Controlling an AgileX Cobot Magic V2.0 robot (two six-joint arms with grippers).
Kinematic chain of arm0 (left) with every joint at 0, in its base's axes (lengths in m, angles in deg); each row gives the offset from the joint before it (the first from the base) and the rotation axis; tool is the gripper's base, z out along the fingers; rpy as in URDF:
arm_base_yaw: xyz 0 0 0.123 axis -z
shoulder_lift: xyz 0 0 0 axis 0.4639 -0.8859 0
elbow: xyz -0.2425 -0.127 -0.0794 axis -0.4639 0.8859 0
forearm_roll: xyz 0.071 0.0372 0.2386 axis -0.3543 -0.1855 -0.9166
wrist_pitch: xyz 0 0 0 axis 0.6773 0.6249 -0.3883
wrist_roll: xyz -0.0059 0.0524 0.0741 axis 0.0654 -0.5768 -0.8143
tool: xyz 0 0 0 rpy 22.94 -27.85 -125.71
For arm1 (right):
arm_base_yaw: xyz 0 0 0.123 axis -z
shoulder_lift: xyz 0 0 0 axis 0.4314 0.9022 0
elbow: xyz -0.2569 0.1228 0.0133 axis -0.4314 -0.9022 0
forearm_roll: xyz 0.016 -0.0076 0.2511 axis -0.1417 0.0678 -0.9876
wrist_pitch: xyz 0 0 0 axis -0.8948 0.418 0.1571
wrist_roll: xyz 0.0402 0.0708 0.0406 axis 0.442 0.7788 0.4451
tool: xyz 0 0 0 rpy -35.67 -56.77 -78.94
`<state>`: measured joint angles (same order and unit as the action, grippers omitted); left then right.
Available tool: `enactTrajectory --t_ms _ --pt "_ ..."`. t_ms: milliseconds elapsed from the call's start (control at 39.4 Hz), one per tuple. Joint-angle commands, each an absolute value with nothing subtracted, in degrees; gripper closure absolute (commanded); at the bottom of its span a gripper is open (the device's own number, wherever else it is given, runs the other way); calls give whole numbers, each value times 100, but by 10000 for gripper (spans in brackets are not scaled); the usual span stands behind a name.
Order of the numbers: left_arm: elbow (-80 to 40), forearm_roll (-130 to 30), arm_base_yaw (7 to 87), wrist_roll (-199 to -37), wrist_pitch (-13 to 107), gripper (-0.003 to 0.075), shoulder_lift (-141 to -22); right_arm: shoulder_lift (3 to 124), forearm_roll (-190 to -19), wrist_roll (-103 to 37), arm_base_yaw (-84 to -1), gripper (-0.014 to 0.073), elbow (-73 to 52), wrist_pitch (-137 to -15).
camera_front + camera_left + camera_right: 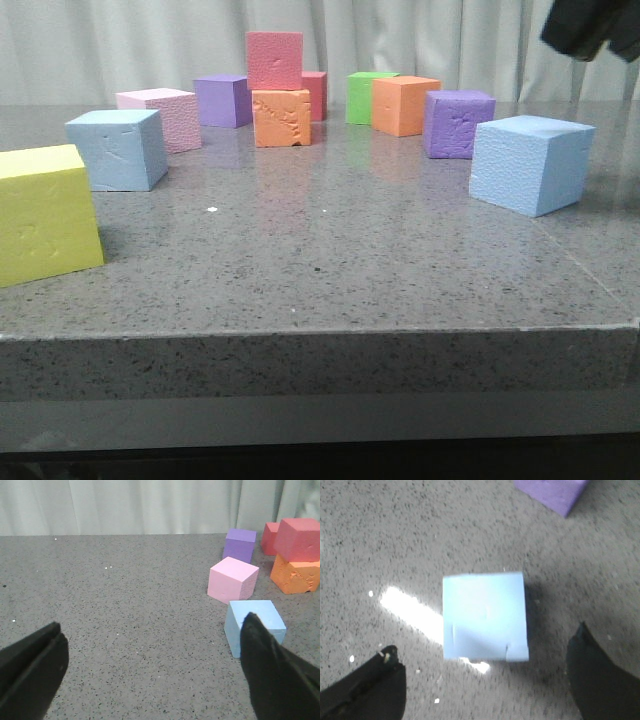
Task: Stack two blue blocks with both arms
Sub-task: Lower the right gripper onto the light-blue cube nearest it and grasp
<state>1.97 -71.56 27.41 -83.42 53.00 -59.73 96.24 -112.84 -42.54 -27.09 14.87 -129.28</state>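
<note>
Nearest on the grey speckled bench sits a yellow block at the near left edge. Just behind it stands the left blue block, a cube with no long axis, resting flat with one vertical edge turned slightly toward the camera. In the left wrist view this same block lies just beside and partly behind one finger of the left gripper; the two dark fingers stand wide apart with bare bench between them, gripping nothing.

On the right side, at about the same depth, sits the right blue block, also flat on the bench and rotated so a corner edge faces the near side. Seen from the right wrist camera, this block shows its square top face, lying between the spread fingers of the right gripper but beyond their tips, touching neither. The fingers are parted wider than the block. In the front view only a dark part of the right arm shows at the upper right, above and behind that block.

Farther back lie a pink block, a purple cube near the right blue block, an orange block with a red block on top, another orange block, a green block and a second purple cube.
</note>
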Motion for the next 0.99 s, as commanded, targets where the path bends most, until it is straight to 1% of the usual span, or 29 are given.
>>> enactTrajectory --t_ms 0,304,583,964 --pt "-6 -7150 2750 -8318 4836 45 -6008 9635 -11541 -4425 -2716 -52 1879 -12929" --pt "-6 -7150 2750 -8318 4836 45 -6008 9932 -11380 -4419 -3026 -52 1883 -12830" --pt "-6 -7150 2750 -8318 4836 45 -6008 9999 -11335 -4384 -3032 -52 1875 -12482" --pt "21 -7150 2750 -8318 4851 45 -6008 10348 -11335 -4381 -3032 -52 1875 -12682"
